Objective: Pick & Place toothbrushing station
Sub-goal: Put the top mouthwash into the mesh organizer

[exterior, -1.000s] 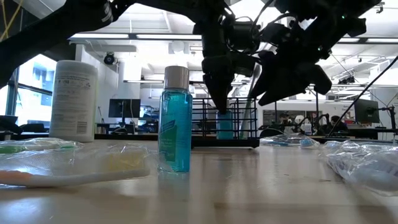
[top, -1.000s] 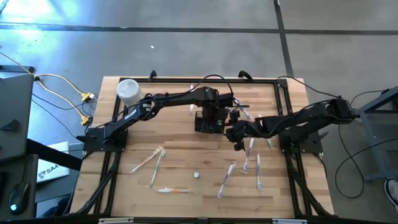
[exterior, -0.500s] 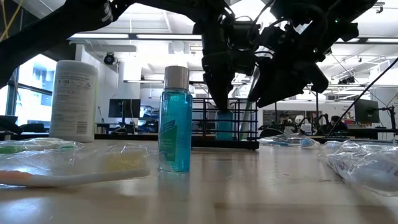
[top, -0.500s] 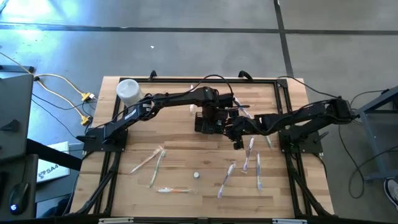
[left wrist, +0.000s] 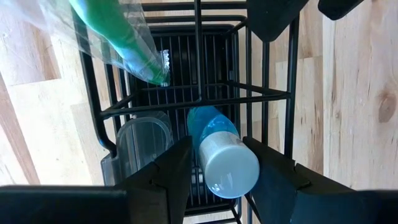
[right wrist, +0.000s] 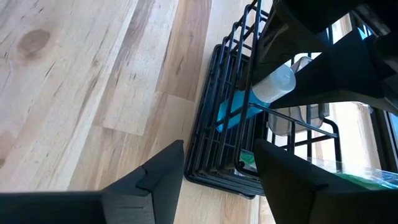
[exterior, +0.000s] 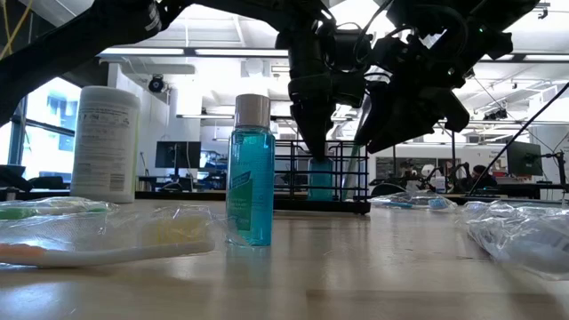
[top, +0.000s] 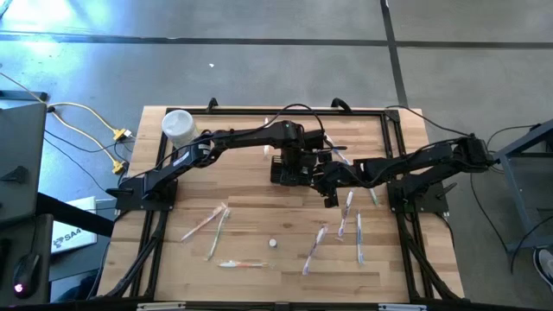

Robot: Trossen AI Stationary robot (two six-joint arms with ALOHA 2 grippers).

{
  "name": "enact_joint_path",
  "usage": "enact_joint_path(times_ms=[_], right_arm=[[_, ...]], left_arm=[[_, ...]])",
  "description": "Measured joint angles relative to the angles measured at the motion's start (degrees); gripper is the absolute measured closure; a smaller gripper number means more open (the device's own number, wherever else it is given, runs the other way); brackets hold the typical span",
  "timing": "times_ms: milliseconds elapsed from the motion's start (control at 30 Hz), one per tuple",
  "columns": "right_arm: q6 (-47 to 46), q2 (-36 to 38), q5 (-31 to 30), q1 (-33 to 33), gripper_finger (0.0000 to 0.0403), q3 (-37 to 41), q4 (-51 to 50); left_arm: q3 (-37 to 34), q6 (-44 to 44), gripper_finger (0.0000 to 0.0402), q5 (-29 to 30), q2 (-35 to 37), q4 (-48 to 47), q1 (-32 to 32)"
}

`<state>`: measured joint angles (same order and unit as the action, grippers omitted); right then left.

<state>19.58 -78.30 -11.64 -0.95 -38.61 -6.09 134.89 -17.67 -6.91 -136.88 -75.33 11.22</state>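
While clasping a blue bottle (left wrist: 221, 146), left hand (left wrist: 217, 165) hangs (upright) inside caddy (left wrist: 261, 99).

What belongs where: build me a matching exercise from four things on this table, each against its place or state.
Things:
1. white container
2. tilted blue bottle
3. green wrapped toothbrush
4. upright blue bottle

Places or states:
A. standing alone on the table, outside the caddy
B. in the caddy, its cap between the left claw fingers
C. at the table's far left corner
D. one end poking into a caddy compartment

Pairs: 1-C, 2-B, 3-D, 4-A
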Motion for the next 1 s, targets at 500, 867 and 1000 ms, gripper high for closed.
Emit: enact_joint_path(times_ms=[500, 867, 1000], right_arm=[[-0.27, -0.02, 0.02, 0.04, 0.0215, 0.04, -0.22], [-0.29, -0.04, -0.13, 0.04, 0.0215, 0.07, -0.24], [-0.34, -0.04, -0.16, 0.04, 0.0215, 0.07, -0.23]], left_arm=[[0.17, 0.12, 0.0253, 4.53, 0.00, -0.38, -0.07], [0.15, -0.08, 0.0254, 7.57, 0.43, -0.44, -0.09], [0.11, -0.10, 0.0254, 8.64, 0.96, -0.84, -0.09]])
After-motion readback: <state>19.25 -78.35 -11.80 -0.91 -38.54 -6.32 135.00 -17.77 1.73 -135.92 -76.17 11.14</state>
